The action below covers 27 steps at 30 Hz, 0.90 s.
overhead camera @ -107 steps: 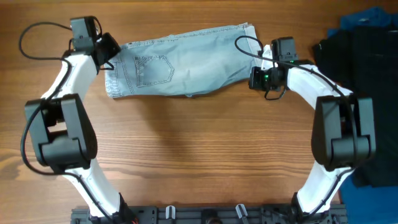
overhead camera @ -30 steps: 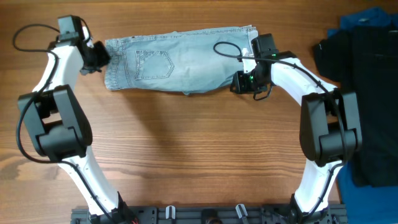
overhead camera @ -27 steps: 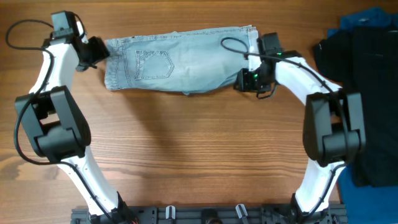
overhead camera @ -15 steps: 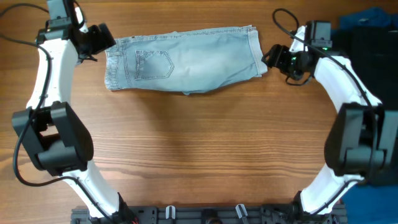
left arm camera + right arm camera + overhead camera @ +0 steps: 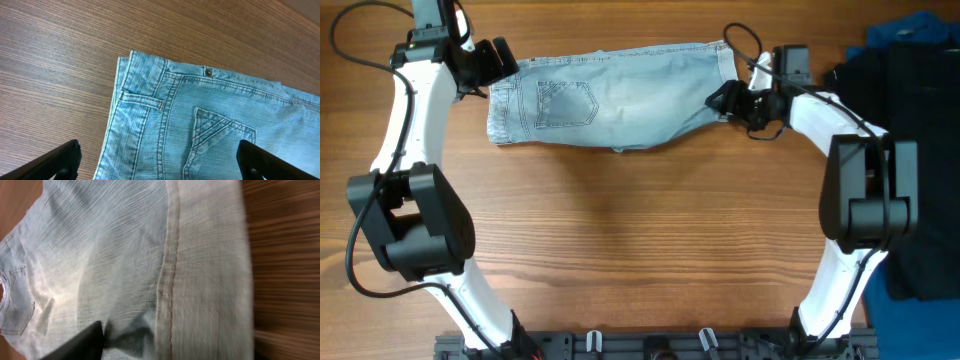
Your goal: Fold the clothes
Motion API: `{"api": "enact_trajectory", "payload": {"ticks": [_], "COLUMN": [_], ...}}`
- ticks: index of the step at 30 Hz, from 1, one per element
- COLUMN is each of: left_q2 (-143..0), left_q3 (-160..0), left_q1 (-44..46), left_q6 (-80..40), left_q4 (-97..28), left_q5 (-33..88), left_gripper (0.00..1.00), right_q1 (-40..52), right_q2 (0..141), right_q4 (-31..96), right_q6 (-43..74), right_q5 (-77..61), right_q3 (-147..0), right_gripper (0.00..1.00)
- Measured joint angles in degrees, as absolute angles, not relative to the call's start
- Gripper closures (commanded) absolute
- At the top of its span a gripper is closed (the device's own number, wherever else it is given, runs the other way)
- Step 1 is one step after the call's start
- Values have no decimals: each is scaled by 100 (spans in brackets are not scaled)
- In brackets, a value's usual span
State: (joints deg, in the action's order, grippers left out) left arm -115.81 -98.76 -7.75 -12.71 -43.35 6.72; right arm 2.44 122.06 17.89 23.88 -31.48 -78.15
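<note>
The clothes [image 5: 610, 97], light blue denim shorts, lie folded lengthwise across the far part of the wooden table, with a stitched back pocket [image 5: 567, 105] facing up. My left gripper [image 5: 495, 60] hovers open over the waistband corner at the left end. In the left wrist view the waistband [image 5: 145, 95] and pocket stitching lie below the widely spread left gripper [image 5: 162, 165], which holds nothing. My right gripper [image 5: 723, 97] is at the hemmed leg end on the right. In the right wrist view one finger [image 5: 85, 342] rests on the cloth beside the hem [image 5: 205, 270], blurred; the jaws stand apart.
A black garment [image 5: 910, 150] lies at the table's right side, with dark blue cloth [image 5: 910, 30] behind it. The arms' black base rail [image 5: 650, 345] runs along the near edge. Bare wood [image 5: 640, 240] lies between the shorts and the rail.
My left gripper opened, let go of the waistband end and moved up to the far corner. My right arm swung out to the right, then came back to the hem.
</note>
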Motion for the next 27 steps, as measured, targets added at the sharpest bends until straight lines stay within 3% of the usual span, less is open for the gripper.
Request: {"api": "enact_trajectory", "payload": {"ticks": [2,4,5,11,17,20,21,22,25,27], "left_q2": [-11581,-11581,-11581,-11581,-11607,-11887,-12003,-12143,-12626,-12783], "left_q3": [-9876,-9876,-9876,-9876,-9876,-9876,-9876,-9876,-9874,-9874], "left_q1": [-744,-683,-642,71,644,871,917,965,1194,1411], "left_q6": [-1330,-1448,-1518,-1881,-2045,-2137,-2185,-2248,-2355,-2397], "left_q4": [-4333,-4329,-4327,-4123,-3922,-3754,-3649,-3535,-3168,-2825], "left_q5": [674,685,696,742,760,762,762,768,910,954], "left_gripper": [54,91,96,96,94,94,94,93,91,91], "right_q1": [340,349,340,161,-89,-89,-80,-64,-54,-56], "right_q2": [12263,12333,12346,12221,11166,11093,11093,11093,11093,11093], "right_q4": [1712,1704,1704,1957,3035,3498,3658,3767,4099,4344], "right_q6": [2440,2451,2451,2300,2130,2040,1981,1962,1835,1653], "right_q5": [-3148,-3153,-3164,-3236,-2473,-2252,-2222,-2193,-2062,-1870], "right_q3": [-7813,-7811,-7811,-7795,-7760,-7741,-7738,-7736,-7736,-7738], "right_gripper": [96,96,96,96,96,89,85,76,37,26]}}
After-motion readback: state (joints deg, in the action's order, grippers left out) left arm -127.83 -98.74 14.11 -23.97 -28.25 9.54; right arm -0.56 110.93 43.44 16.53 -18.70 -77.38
